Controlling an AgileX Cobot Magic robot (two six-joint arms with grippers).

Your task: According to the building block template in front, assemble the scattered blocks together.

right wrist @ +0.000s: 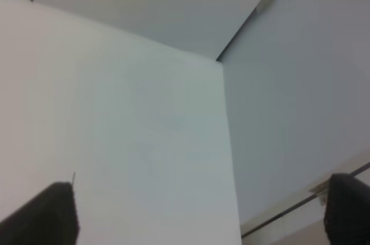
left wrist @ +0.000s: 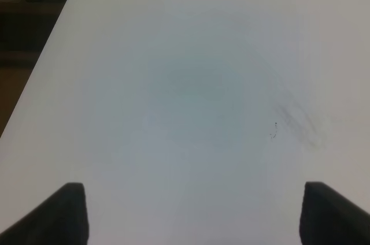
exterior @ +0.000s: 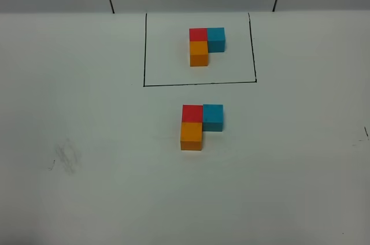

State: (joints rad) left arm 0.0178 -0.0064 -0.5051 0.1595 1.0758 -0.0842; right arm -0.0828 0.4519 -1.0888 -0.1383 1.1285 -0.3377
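1. My left gripper (left wrist: 193,213) hangs over bare white table (exterior: 87,141), its dark fingertips (left wrist: 69,213) spread wide with nothing between them.
2. My right gripper (right wrist: 199,213) is also spread apart and holding nothing, at the table's edge.
3. The building block template (exterior: 205,45) sits at upper centre of the high view, inside its black drawn rectangle (exterior: 144,48).
4. The scattered blocks sit just below it at centre: red cube (exterior: 192,112), sky-blue cube (exterior: 213,117) and orange cube (exterior: 191,135) touching in an L.
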